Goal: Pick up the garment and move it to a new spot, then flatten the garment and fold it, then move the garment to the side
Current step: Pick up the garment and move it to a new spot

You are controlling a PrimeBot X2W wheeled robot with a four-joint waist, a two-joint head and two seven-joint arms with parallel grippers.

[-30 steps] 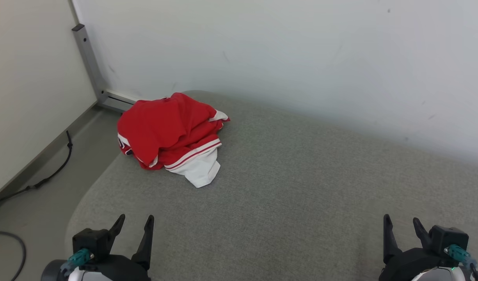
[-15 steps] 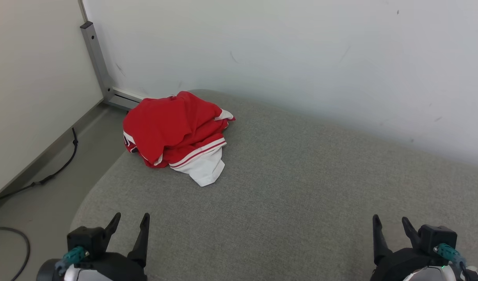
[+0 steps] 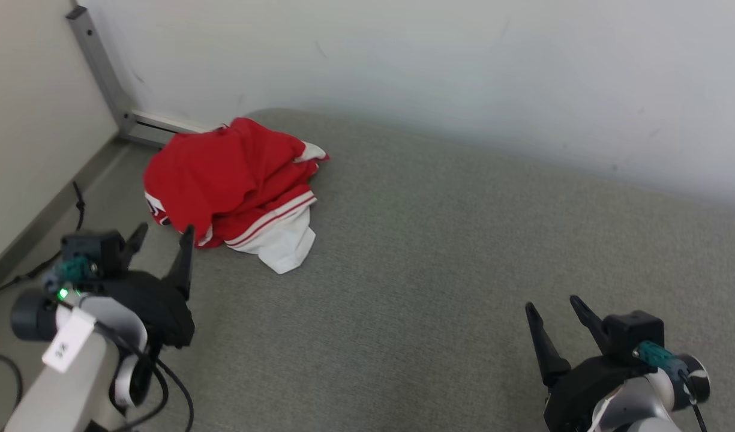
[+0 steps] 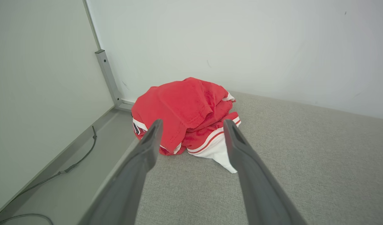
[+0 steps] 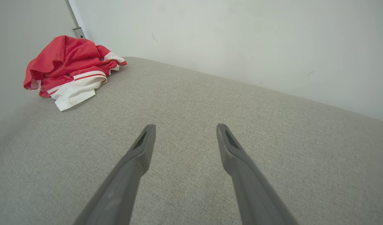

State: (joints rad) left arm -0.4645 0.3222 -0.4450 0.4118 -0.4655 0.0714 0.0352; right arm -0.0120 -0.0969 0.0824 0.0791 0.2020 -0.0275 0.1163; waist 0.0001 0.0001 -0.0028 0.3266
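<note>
The left gripper (image 3: 165,231) has come up and forward from the near edge since a moment ago, and the head's own outlook has swung too (so the slide of the whole scene is no move of the cloth). Its two dark fingers stand spread wide with nothing between them. The tips hang close to the garment (image 3: 223,174), at about seven o'clock from it. A thin black cable (image 3: 77,201) runs along the floor at nine o'clock. A grey metal post (image 3: 97,66) leans up the corner at eleven o'clock.

The garment is red with white striped trim, crumpled in a heap on the far left corner of the grey padded surface (image 3: 433,240), hard by the pale wall (image 3: 403,60). A white flap spills out of it toward five o'clock.

Over at four o'clock, well apart from the heap, the right gripper (image 3: 552,303) hangs above bare grey fabric, its fingers just as wide and empty.
</note>
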